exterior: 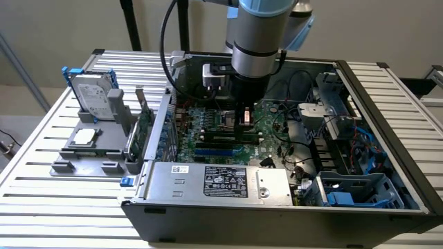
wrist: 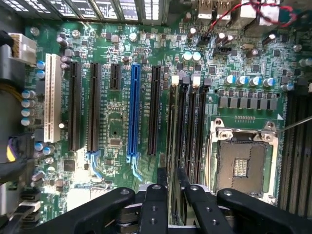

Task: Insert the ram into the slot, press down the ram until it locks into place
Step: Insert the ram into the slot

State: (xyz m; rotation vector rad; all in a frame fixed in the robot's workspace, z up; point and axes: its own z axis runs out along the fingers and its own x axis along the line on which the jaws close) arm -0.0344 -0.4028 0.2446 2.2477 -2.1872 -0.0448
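My gripper (exterior: 244, 118) reaches down into the open computer case over the green motherboard (exterior: 207, 148). In the wrist view its two black fingers (wrist: 162, 183) stand close together, part open on either side of the ram (wrist: 171, 141). The ram is a thin strip seen edge-on. It runs along the slot (wrist: 174, 105), the black memory socket nearest the long expansion sockets. Parallel to it, towards the processor socket, lie identical black slots (wrist: 195, 126) with nothing in them. I cannot tell how deep the ram sits or how the end clips stand.
A blue slot (wrist: 134, 112), black expansion sockets (wrist: 92, 107) and a white one (wrist: 52, 102) lie to one side, the square silver processor socket (wrist: 242, 163) to the other. The power supply (exterior: 215, 181) and drive cage (exterior: 360, 189) crowd the case. A hard drive (exterior: 93, 98) stands outside in a grey holder.
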